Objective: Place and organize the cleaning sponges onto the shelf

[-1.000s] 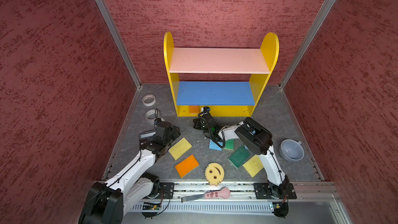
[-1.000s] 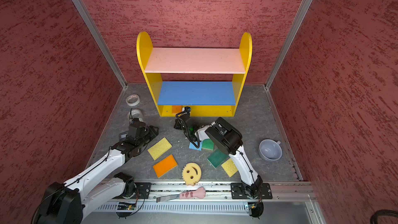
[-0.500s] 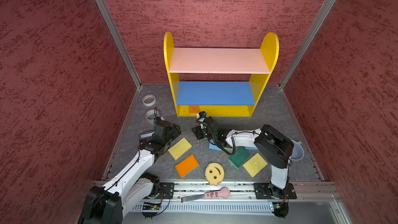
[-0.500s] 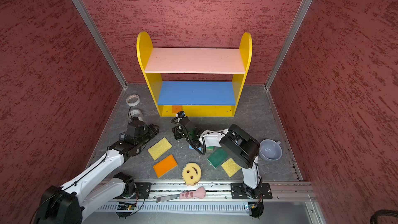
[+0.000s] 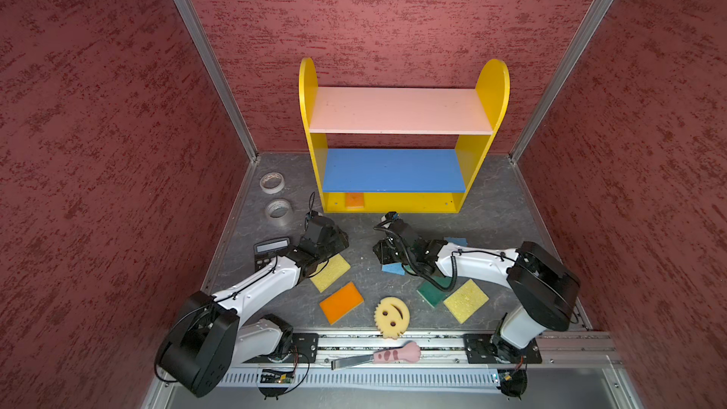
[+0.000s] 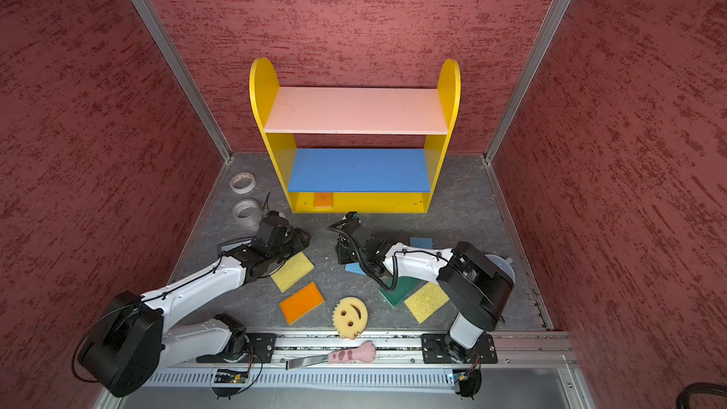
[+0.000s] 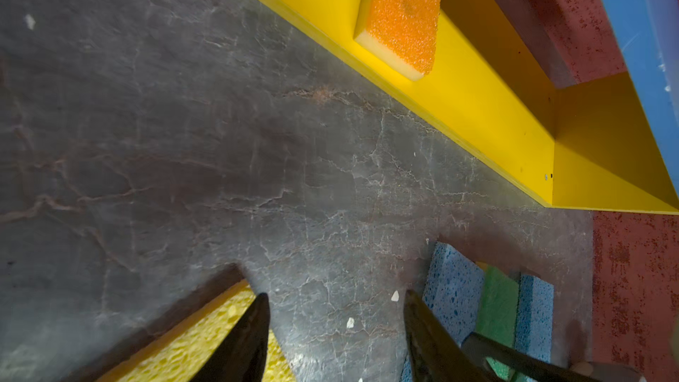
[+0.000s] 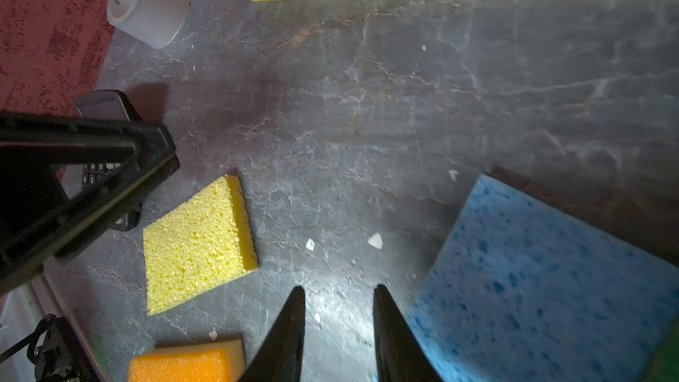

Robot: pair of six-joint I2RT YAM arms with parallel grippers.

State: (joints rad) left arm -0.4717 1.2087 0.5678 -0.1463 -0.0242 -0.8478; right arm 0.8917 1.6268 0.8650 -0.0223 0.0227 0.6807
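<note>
the shelf [image 5: 397, 112] stands against the back wall, its pink and blue boards bare. one orange sponge [image 5: 355, 200] lies on its yellow base, near the left end.

your right arm [image 5: 480, 265] has pulled back from that base's front edge, where it reached a second ago, and its elbow has swung out to the right. the right gripper [image 8: 338, 292] now hangs low over the floor [image 5: 362, 238], pincer released and nothing between the tips, with a blue sponge [image 8: 532, 288] just beside it. your left gripper [image 7: 332, 297] has shifted little. it is parted, empty and low, with a yellow sponge [image 5: 332, 272] at one fingertip.

the orange sponge has not moved, so i judge that placement finished and the right arm to be lining up its next pick, likely the blue one.

most of the job remains. a second orange sponge [image 5: 341, 302], the smiley sponge [image 5: 392, 316], a dark green sponge [image 5: 430, 295] and another yellow sponge [image 5: 466, 300] all lie on the floor.
</note>
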